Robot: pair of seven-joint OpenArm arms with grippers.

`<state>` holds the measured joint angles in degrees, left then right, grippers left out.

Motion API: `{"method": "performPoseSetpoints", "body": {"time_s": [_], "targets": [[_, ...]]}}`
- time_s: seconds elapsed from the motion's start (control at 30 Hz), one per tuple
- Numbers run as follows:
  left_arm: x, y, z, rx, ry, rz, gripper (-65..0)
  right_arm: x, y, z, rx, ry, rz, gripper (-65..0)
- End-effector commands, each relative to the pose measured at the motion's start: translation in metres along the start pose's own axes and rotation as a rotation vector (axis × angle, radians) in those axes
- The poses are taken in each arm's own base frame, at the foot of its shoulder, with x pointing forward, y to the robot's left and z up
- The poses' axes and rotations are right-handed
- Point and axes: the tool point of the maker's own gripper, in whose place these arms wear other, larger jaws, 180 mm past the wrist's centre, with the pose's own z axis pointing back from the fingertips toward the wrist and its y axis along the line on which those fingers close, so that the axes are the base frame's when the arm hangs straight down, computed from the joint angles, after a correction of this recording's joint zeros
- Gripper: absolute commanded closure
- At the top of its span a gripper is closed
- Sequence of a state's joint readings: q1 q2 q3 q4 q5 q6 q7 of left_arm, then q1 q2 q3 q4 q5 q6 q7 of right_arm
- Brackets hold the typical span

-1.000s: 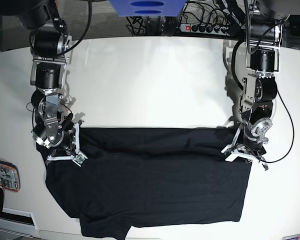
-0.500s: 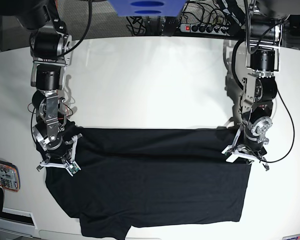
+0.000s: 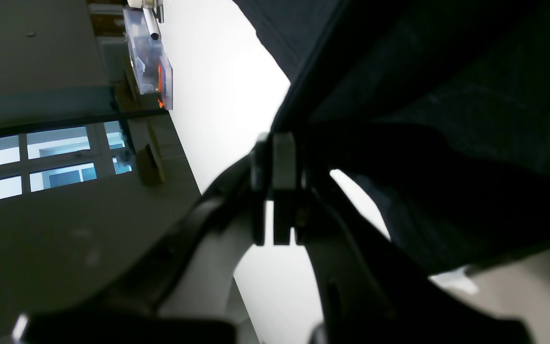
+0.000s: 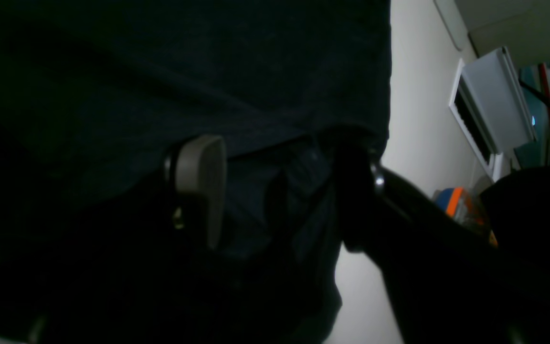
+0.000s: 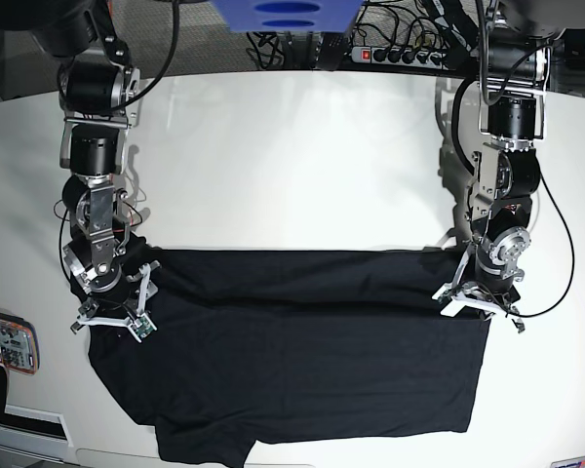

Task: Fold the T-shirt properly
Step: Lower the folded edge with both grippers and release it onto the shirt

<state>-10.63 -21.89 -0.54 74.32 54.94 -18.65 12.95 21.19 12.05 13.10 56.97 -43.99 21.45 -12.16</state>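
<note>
The black T-shirt (image 5: 302,351) lies spread across the front half of the white table (image 5: 292,156), its top edge a straight fold line. My left gripper (image 5: 476,304) is at the shirt's right end, shut on the cloth edge. In the left wrist view its pads (image 3: 284,157) are pressed together where the shirt's (image 3: 447,95) hem meets them. My right gripper (image 5: 112,317) stands over the shirt's left end, open. The right wrist view shows its grey pad (image 4: 198,191) and dark far finger wide apart, with loose T-shirt cloth (image 4: 160,71) bunched in the gap.
A power strip (image 5: 400,54) with cables and a blue object (image 5: 283,15) sit beyond the table's far edge. A small orange-and-grey device (image 5: 5,341) lies at the left edge. Most of the shirt's lower edge stops short of the table's front edge.
My right gripper has opened, let go of the shirt's left corner and shifted slightly down and left. The left arm and its grip have not moved.
</note>
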Motion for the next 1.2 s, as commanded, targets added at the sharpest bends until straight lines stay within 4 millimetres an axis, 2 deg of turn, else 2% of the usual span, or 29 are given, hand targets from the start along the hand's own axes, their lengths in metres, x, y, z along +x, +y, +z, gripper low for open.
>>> {"method": "performPoseSetpoints", "body": {"time_s": [0.0,0.17,0.27,0.33,0.5,0.63,0.73,0.77,0.9,1.0,1.17], "targets": [[0.001,0.028,-0.001,0.07,-0.001,0.004,0.0,0.025,-0.03,0.005,-0.07,-0.069,0.011,-34.7],[0.001,0.028,-0.001,0.072,-0.001,0.005,0.0,0.059,-0.053,0.02,-0.144,-0.152,0.043,-34.7],[0.001,0.028,-0.001,0.071,-0.001,0.008,-1.8,0.053,-0.043,0.028,-0.141,-0.152,0.057,-34.7],[0.001,0.028,-0.001,0.072,0.0,0.008,-13.4,0.05,-0.038,0.032,-0.14,-0.153,0.065,-34.7],[-0.002,0.026,-0.002,0.07,0.013,-0.008,-39.6,0.055,-0.04,0.037,-0.153,-0.17,0.07,-34.7],[-0.015,0.027,-0.015,0.063,0.089,-0.106,-54.1,0.055,-0.039,0.036,-0.15,-0.167,0.064,-34.7],[-0.02,0.021,-0.016,0.056,0.141,-0.125,-61.0,0.065,-0.029,0.035,-0.134,-0.203,-0.003,-34.7],[-0.016,0.017,-0.015,0.051,0.142,-0.11,-62.6,0.067,-0.029,0.036,-0.129,-0.22,-0.041,-34.7],[0.015,0.014,-0.006,0.045,0.054,0.117,-65.0,0.07,-0.042,0.042,-0.128,-0.299,-0.257,-34.7],[0.038,0.024,0.007,0.051,-0.051,0.362,-65.0,0.065,-0.042,0.041,-0.101,-0.286,-0.371,-34.7],[0.051,0.021,0.012,-0.028,-0.162,0.737,-65.0,0.064,-0.034,0.04,-0.04,-0.286,-0.514,-34.9]]}}
